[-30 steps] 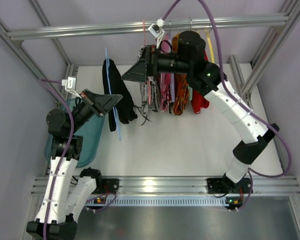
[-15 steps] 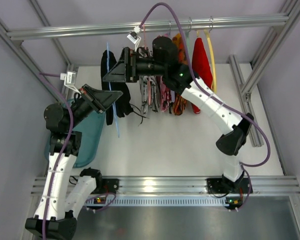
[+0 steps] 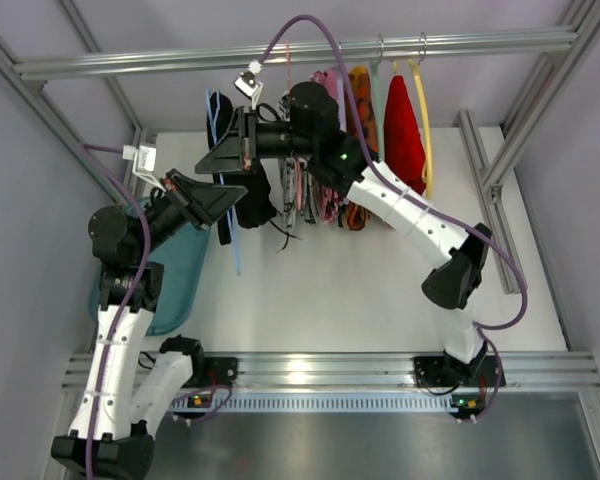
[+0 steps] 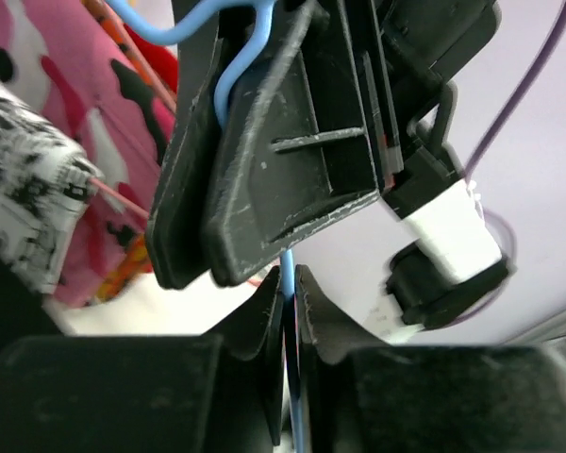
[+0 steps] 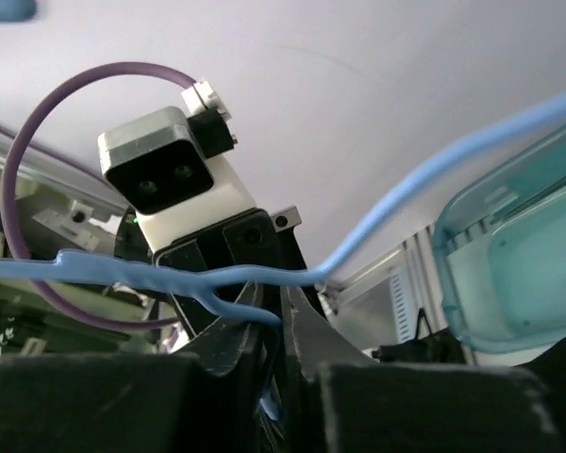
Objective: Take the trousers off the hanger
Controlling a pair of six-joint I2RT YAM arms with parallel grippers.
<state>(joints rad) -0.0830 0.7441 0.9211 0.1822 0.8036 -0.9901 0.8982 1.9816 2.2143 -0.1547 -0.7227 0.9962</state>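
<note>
**Both grippers clamp the blue wire hanger**

The hanger (image 3: 235, 250) is thin, smooth, light-blue wire. From above we see it edge-on, running near to far at the left end of the clothes row. We cannot tell whether its hook sits on the rail (image 3: 460, 42). The trousers (image 3: 258, 200) are plain black, soft and limp. They hang bunched just right of the wire, and thin drawstrings trail off to the right.

The left gripper (image 3: 235, 192) has matte black plastic fingers with scuffed faces. Its wrist view shows them pressed together on a straight run of the wire. The right gripper (image 3: 208, 160) reaches in from the right and sits just beyond the left one. Its jaws are likewise closed on the hanger, at a curved part of the wire. The two sets of fingers lie just beside each other.

A translucent teal bin (image 3: 180, 270) with rounded corners sits at the left of the table (image 3: 380, 290), partly under the left arm. We cannot tell what it holds.

The table is white and matte, and ribbed aluminium bars frame it. The walls are pale lilac. The rail crosses the far side and carries a row of hanging garments: a pink camouflage garment (image 4: 85, 104), a black-and-white print (image 4: 24, 203) and a red garment (image 3: 402, 130) beside a yellow hanger (image 3: 423, 120). A glossy purple cable (image 3: 310, 22) loops over the right arm.
</note>
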